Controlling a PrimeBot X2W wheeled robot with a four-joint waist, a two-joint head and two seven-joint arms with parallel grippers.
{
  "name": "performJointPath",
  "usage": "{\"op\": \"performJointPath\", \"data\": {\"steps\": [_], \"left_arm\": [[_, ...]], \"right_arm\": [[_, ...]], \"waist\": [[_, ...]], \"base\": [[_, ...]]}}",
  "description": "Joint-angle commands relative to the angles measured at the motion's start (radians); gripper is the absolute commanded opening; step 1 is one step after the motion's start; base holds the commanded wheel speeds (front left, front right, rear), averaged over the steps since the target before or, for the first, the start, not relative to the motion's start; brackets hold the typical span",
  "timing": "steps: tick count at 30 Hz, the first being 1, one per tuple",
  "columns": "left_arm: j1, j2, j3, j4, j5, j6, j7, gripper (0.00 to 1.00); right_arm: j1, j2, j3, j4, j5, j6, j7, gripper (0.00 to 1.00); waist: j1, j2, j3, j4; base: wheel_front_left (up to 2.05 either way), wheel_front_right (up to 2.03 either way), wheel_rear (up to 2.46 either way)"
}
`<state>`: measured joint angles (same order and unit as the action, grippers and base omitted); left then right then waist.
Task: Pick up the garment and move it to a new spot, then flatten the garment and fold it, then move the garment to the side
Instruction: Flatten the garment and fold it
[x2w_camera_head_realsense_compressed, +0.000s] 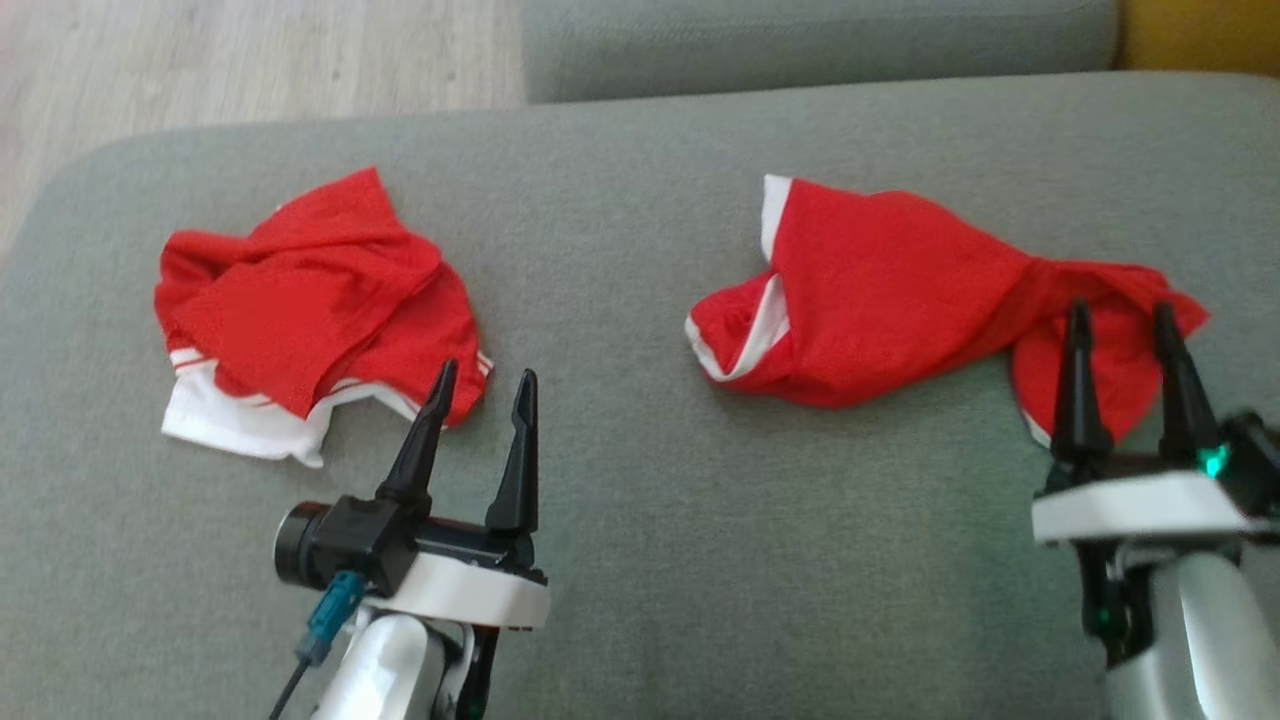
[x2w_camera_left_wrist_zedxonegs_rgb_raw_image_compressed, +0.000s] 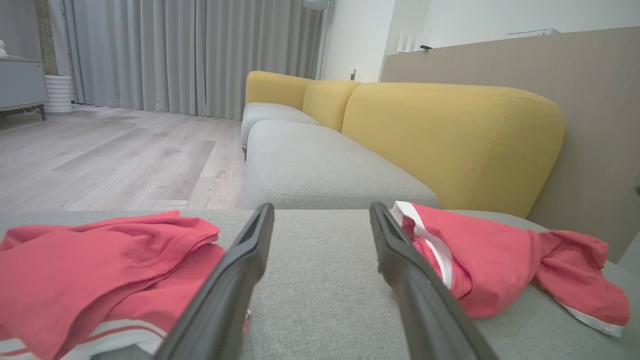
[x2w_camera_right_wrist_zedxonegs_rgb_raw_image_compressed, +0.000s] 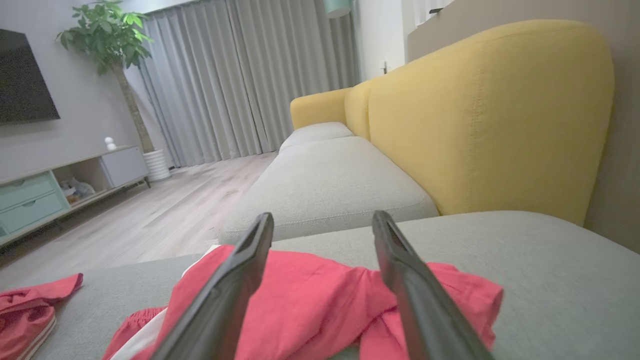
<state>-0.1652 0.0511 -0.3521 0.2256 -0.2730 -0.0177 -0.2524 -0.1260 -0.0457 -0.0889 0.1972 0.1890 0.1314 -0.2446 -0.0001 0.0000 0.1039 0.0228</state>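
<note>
White-trimmed red garment (x2w_camera_head_realsense_compressed: 880, 290) lay crumpled on sofa (x2w_camera_head_realsense_compressed: 640, 560).
I saw it stretched left-right, twisted end rightward; both jaws stood open.

- No text, label, brand, number or sign can be made out in any view.
- Nothing legible is noted on any surface.

The right gripper (x2w_camera_right_wrist_zedxonegs_rgb_raw_image_compressed: 322, 217) has its two long dark fingers (x2w_camera_right_wrist_zedxonegs_rgb_raw_image_compressed: 230, 295) spread wide, nothing pinched between them. Beneath them a crumpled red fabric garment with white trim (x2w_camera_right_wrist_zedxonegs_rgb_raw_image_compressed: 320, 295) lies on the grey upholstered sofa seat (x2w_camera_right_wrist_zedxonegs_rgb_raw_image_compressed: 550, 280). A second red garment with a white edge (x2w_camera_right_wrist_zedxonegs_rgb_raw_image_compressed: 25, 315) lies well apart at the lower left. A padded yellow backrest (x2w_camera_right_wrist_zedxonegs_rgb_raw_image_compressed: 480, 115) rises on the right
</note>
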Motion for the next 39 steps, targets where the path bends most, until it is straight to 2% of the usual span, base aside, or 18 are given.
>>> {"op": "performJointPath", "data": {"steps": [1, 6, 14, 21, 28, 29, 30, 31, 39], "left_arm": [[-0.046, -0.001, 0.024, -0.036, -0.004, 0.0, -0.009, 1.0], [-0.068, -0.001, 0.01, -0.034, -0.014, 0.004, -0.009, 1.0], [-0.113, -0.001, -0.044, -0.033, -0.046, 0.011, -0.009, 1.0], [-0.13, -0.001, -0.08, -0.031, -0.073, 0.028, -0.009, 1.0], [-0.129, -0.001, -0.09, -0.032, -0.082, 0.038, -0.009, 1.0], [-0.129, -0.001, -0.09, -0.031, -0.082, 0.039, -0.009, 1.0], [-0.13, -0.001, -0.091, -0.031, -0.082, 0.04, -0.009, 1.0], [-0.13, -0.001, -0.09, -0.031, -0.081, 0.041, -0.009, 1.0], [-0.122, -0.001, -0.067, -0.026, -0.062, 0.039, -0.009, 1.0]], "right_arm": [[-0.083, -0.005, 0.038, -0.032, -0.026, -0.001, 0.026, 1.0], [-0.179, -0.005, 0.08, 0.005, -0.069, -0.001, 0.117, 1.0], [-0.402, -0.005, 0.123, 0.215, -0.069, -0.001, 0.31, 1.0], [-0.529, -0.005, 0.053, 0.419, -0.155, -0.001, 0.39, 1.0], [-0.58, -0.005, -0.022, 0.549, -0.301, -0.001, 0.441, 1.0], [-0.583, -0.005, -0.029, 0.56, -0.309, -0.001, 0.443, 0.9], [-0.586, -0.005, -0.035, 0.569, -0.313, -0.001, 0.441, 0.31], [-0.588, -0.005, -0.034, 0.577, -0.315, -0.001, 0.436, 0.0], [-0.568, -0.005, -0.016, 0.565, -0.217, -0.001, 0.287, 0.0]], "waist": [[0.0001, 0.0, 0.03, 0.025], [0.0001, 0.0, 0.073, 0.065], [0.0001, 0.0, 0.134, 0.163], [0.0001, 0.0, 0.143, 0.231], [0.0001, 0.0, 0.147, 0.25], [0.0001, 0.0, 0.146, 0.249], [0.0001, 0.0, 0.146, 0.247], [0.0001, 0.0, 0.146, 0.243], [0.0001, 0.0, 0.115, 0.168]], "base": [[0.0, 0.0, 0.0], [0.0, 0.0, 0.0], [0.0, 0.0, 0.0], [0.0, 0.0, 0.0], [0.0, 0.0, 0.0], [0.0, 0.0, 0.0], [0.0, 0.0, 0.0], [0.0, 0.0, 0.0], [0.0, 0.0, 0.0]]}}
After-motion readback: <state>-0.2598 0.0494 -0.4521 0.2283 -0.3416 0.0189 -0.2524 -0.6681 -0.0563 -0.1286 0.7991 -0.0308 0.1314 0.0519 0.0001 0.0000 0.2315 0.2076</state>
